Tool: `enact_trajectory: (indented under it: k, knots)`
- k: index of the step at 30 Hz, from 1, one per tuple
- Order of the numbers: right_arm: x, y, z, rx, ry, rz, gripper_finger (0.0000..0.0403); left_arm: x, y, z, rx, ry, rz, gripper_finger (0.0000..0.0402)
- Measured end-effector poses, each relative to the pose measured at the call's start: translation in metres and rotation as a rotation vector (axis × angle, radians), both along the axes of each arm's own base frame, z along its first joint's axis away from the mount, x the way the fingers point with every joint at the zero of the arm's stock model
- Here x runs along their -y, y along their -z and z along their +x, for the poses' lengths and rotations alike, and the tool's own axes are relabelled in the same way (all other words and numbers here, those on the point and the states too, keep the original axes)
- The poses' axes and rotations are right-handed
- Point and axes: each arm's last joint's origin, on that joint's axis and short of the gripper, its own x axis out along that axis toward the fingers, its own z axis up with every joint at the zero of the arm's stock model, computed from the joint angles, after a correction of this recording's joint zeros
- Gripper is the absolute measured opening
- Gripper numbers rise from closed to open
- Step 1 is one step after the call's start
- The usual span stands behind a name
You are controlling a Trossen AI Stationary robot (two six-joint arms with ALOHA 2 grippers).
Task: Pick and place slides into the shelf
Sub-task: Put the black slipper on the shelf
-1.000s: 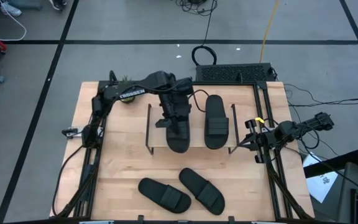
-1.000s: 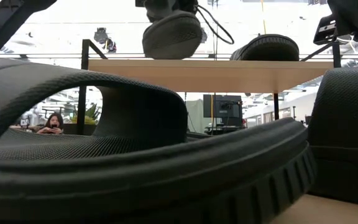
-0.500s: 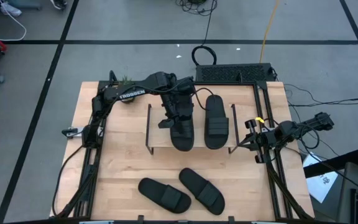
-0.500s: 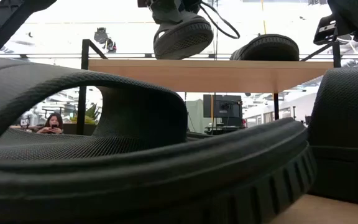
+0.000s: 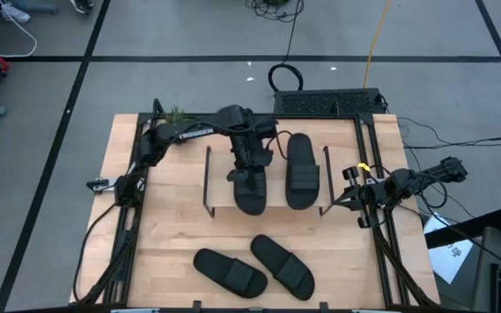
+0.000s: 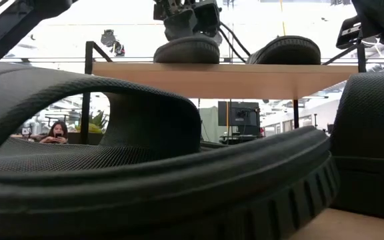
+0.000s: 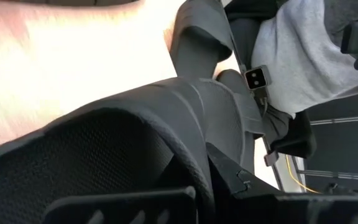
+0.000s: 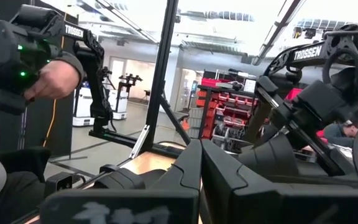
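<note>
- Black rubber slides with oval soles and wide straps, two of them (image 5: 230,272) (image 5: 283,266), lie side by side on the front of the pale wooden bench (image 5: 168,226), well apart from the shelf and not yet picked; in the low view one of them fills the foreground (image 6: 145,193). They sit close together, so a later reach for one could nudge the other out of line.
- Behind them stands the shelf (image 5: 277,205), a low rack with a light wooden plank top and thin black wire legs. Its top looks only about two slides wide, which leaves little room for error.
- On the left half of the plank rests a third black slide (image 5: 250,193), its sole looking flat on the wood in the low view (image 6: 187,51). The left tool (image 5: 249,171) sits over it with fingers pressed together, pinching the strap. If the arm lifts or shifts before letting go, it could drag the slide off the plank edge or into its neighbour.
- Just beside it on the right half lies the fourth black slide (image 5: 302,170), already placed; a sideways slip of the held one could knock it askew.
- The right tool (image 5: 352,199) waits at the bench's right edge, fingers pressed together on nothing, clear of the shelf.
</note>
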Motion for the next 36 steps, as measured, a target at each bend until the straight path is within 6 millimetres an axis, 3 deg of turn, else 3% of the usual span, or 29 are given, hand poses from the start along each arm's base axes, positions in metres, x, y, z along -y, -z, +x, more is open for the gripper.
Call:
enact_trajectory:
  k: [7, 13, 21, 36]
  knots:
    - [0.0000, 0.0000, 0.0000, 0.000, -0.002, 0.000, 0.0000, -0.0018, 0.0010, 0.0007, 0.005, -0.003, 0.015, 0.0004]
    - [-0.0001, 0.0000, 0.0000, -0.002, -0.005, 0.007, 0.0000, -0.0022, 0.0021, 0.0019, 0.015, 0.007, 0.087, 0.0045]
    - [-0.0001, 0.0000, 0.0000, -0.004, -0.006, 0.010, 0.0000, -0.0002, 0.0035, 0.0041, -0.002, -0.008, 0.156, 0.0135]
    - [-0.0014, 0.0001, -0.0005, -0.003, -0.055, 0.007, 0.0000, 0.0024, 0.0015, 0.0018, -0.036, -0.031, 0.082, 0.0334]
